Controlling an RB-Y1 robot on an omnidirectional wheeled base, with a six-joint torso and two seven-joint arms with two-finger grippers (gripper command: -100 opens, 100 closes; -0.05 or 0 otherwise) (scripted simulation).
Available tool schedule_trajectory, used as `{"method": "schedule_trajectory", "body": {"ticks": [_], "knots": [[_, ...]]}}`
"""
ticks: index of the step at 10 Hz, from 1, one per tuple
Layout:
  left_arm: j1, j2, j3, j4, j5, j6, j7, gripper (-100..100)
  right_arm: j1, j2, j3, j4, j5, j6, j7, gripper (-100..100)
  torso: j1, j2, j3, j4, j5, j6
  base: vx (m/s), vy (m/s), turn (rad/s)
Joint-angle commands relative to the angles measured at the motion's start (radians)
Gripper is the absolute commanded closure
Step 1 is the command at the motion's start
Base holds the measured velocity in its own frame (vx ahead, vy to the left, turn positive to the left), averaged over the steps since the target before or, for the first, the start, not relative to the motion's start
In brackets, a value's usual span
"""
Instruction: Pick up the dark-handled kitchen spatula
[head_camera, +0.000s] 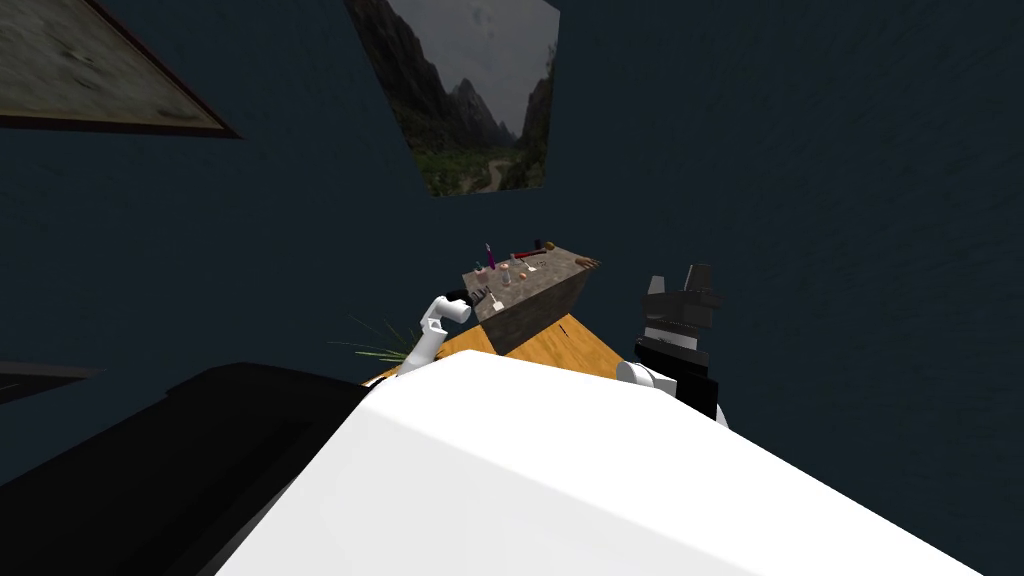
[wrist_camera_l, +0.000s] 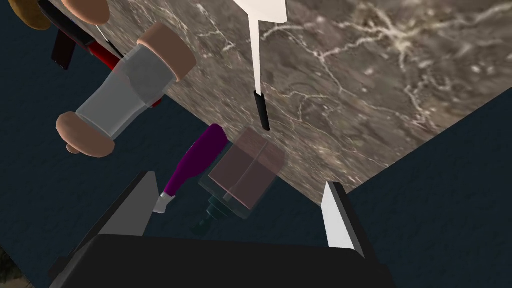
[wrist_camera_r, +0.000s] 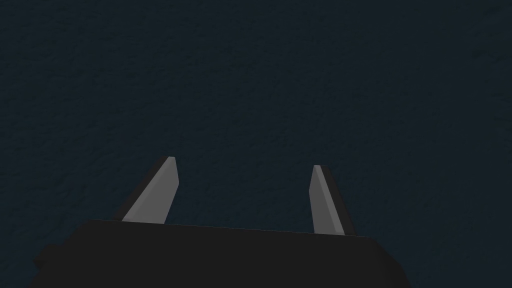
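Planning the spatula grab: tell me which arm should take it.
Left: the left claw, open, faces the spatula on the marbled counter, dark handle nearest; the right claw, open, hangs off to the side.

The desk (wrist_camera_l: 380, 75) top looks like polished stone, a brown-grey marble run through with pale veins. On it, the spatula (wrist_camera_l: 257, 60) has a flat, matt white blade and shaft and a smooth black handle. A jar (wrist_camera_l: 120, 100) has a clear, glass-like body with matt tan ends. A purple bottle (wrist_camera_l: 197, 155) carries a faint sheen, and a square flask (wrist_camera_l: 245, 172) is translucent. Lower centre of the head view, the floor (head_camera: 560, 345) is warm orange wood. The wall (head_camera: 800, 200) is matt dark blue and finely rough.
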Motion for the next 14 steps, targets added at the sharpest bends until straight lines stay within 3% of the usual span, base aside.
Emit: {"method": "schedule_trajectory", "body": {"ticks": [1,14], "knots": [[-0.013,0.006,0.004,0.018,0.008,0.045,-0.014,-100,0.000,0.000,0.000,0.000,0.000,0.000,0.000,0,0.000,0.000,0.000,0.000,0.000,0.000,0.049,-0.041,-0.018],[-0.140,0.046,0.033,0.192,0.061,0.400,-0.156,-100,0.000,0.000,0.000,0.000,0.000,0.000,0.000,0,0.001,0.000,0.000,0.000,0.000,0.000,0.062,-0.040,-0.023]]}}
